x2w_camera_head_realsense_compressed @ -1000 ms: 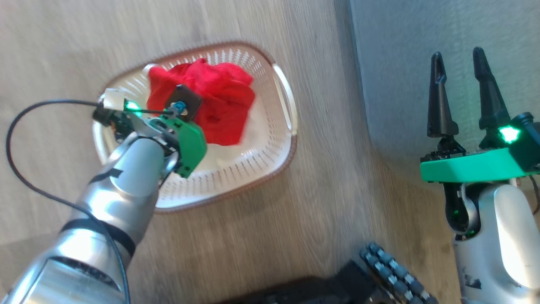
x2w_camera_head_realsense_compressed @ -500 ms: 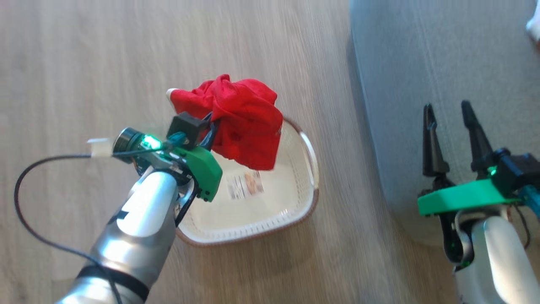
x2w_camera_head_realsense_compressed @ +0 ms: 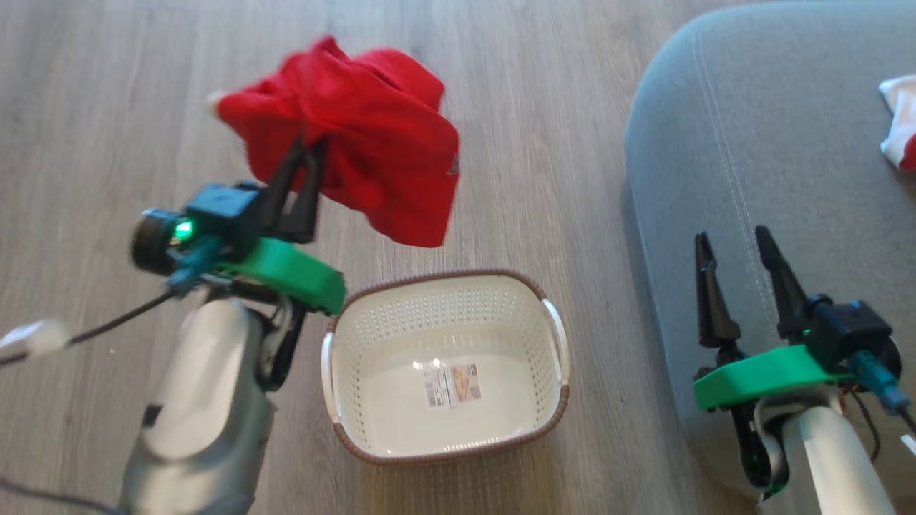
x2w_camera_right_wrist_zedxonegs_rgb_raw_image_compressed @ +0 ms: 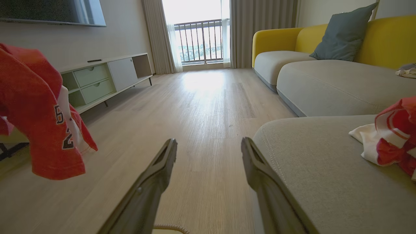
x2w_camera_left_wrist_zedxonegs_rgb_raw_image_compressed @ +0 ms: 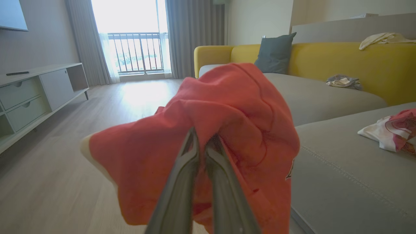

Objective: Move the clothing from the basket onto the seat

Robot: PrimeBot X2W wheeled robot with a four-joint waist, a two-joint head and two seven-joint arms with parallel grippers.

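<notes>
My left gripper [x2w_camera_head_realsense_compressed: 309, 149] is shut on a bright red garment [x2w_camera_head_realsense_compressed: 358, 136] that hangs in the air above the wooden floor, beyond the basket. In the left wrist view the red garment [x2w_camera_left_wrist_zedxonegs_rgb_raw_image_compressed: 227, 130] drapes over my closed fingers [x2w_camera_left_wrist_zedxonegs_rgb_raw_image_compressed: 195, 152]. The cream basket [x2w_camera_head_realsense_compressed: 372, 329] with its brown rim stands on the floor with nothing but a label sticker inside. My right gripper [x2w_camera_head_realsense_compressed: 737, 247] is open over the near corner of the grey seat [x2w_camera_head_realsense_compressed: 751, 143]. A red and white garment [x2w_camera_head_realsense_compressed: 900, 121] lies on the seat at the far right, also seen as a red and white garment [x2w_camera_right_wrist_zedxonegs_rgb_raw_image_compressed: 386, 139].
Wooden floor [x2w_camera_head_realsense_compressed: 537, 107] lies around the basket and left of the seat. The wrist views show a yellow-backed sofa [x2w_camera_left_wrist_zedxonegs_rgb_raw_image_compressed: 341, 61] with a dark cushion [x2w_camera_left_wrist_zedxonegs_rgb_raw_image_compressed: 274, 52], a low TV cabinet [x2w_camera_right_wrist_zedxonegs_rgb_raw_image_compressed: 104, 78] on the left, and a balcony window [x2w_camera_right_wrist_zedxonegs_rgb_raw_image_compressed: 200, 39] at the far end.
My left gripper has lifted the red garment up out of the basket and away from it. The head camera has shifted, so the basket and seat sit lower in the picture. The right gripper stays open.
</notes>
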